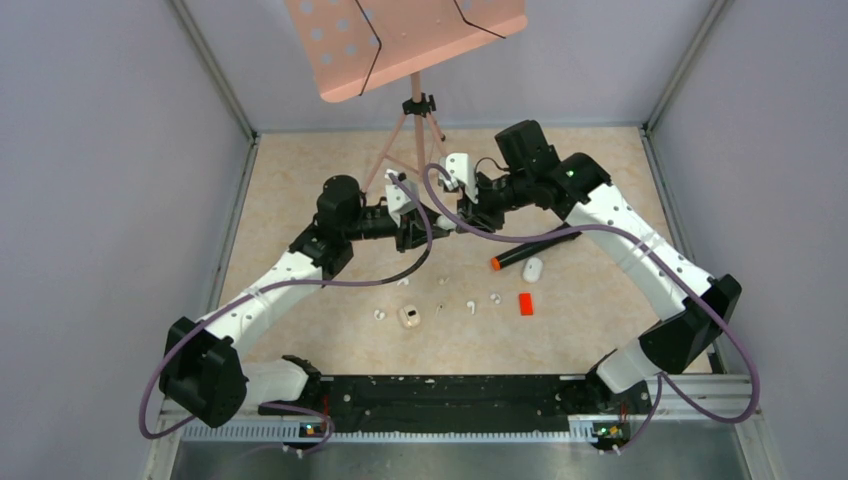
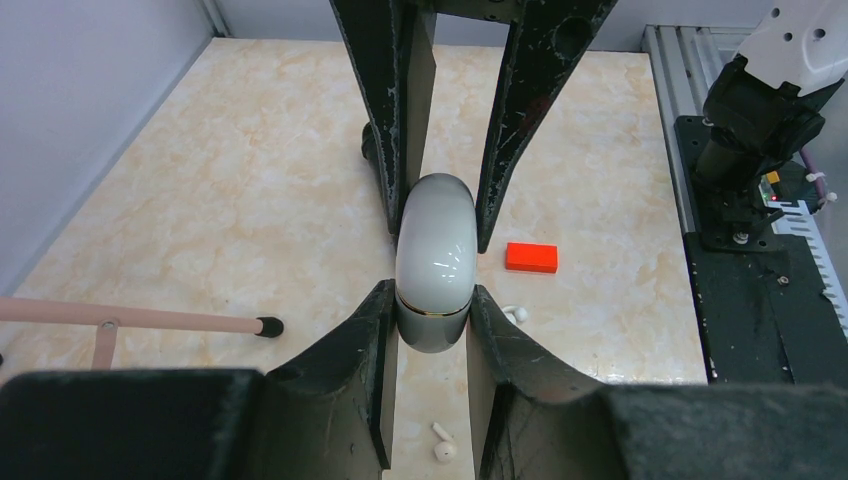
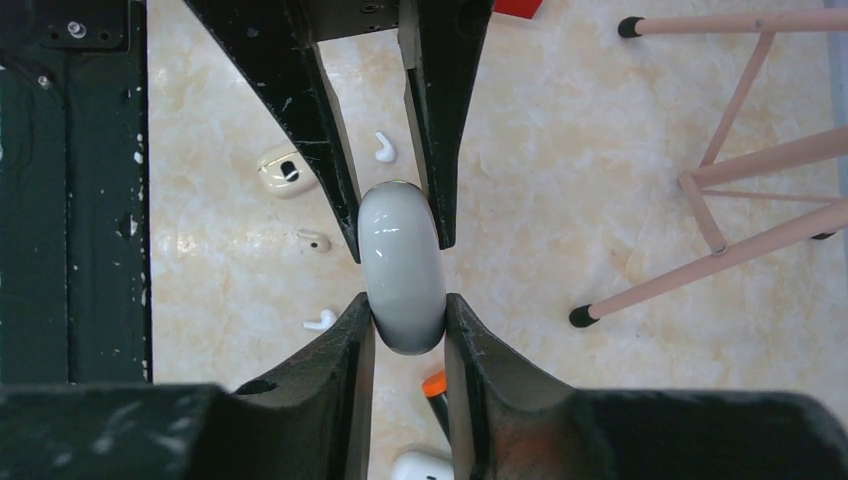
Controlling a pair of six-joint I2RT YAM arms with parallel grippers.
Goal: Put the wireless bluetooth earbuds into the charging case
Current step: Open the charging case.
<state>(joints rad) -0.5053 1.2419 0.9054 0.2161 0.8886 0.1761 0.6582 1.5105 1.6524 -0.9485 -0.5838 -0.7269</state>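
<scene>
Status: nothing seated yet, as far as we can see. We have one case up off the tabletop, pinched from both ends. Left gripper clamps its grey lower part, right gripper clamps the white upper part, both tight on the shell. The case hangs well behind and to the left of the red block. A thin gold seam shows just above where the left gripper bites. Lid looks shut, so we read this as the open-the-lid step, not insertion yet.

Earbuds are all loose on the tabletop, strung out left of the red block. The nearest is just beside it, the farthest is past the beige case. The beige case sits left of the block among them, lid shut. Its shell shows a dark oval mark in the right wrist view, but it's too small to tell if a bud is in the case. White case lies just behind the block, beside the marker, shut as far as we can tell.

Left to do, our estimate: pull the lid, set the case down stable, then pick buds one at a time and seat them. So we're near the start.

Risk: smooth rounded shell in a two-sided pinch, could squirt out when the lid gives
</scene>
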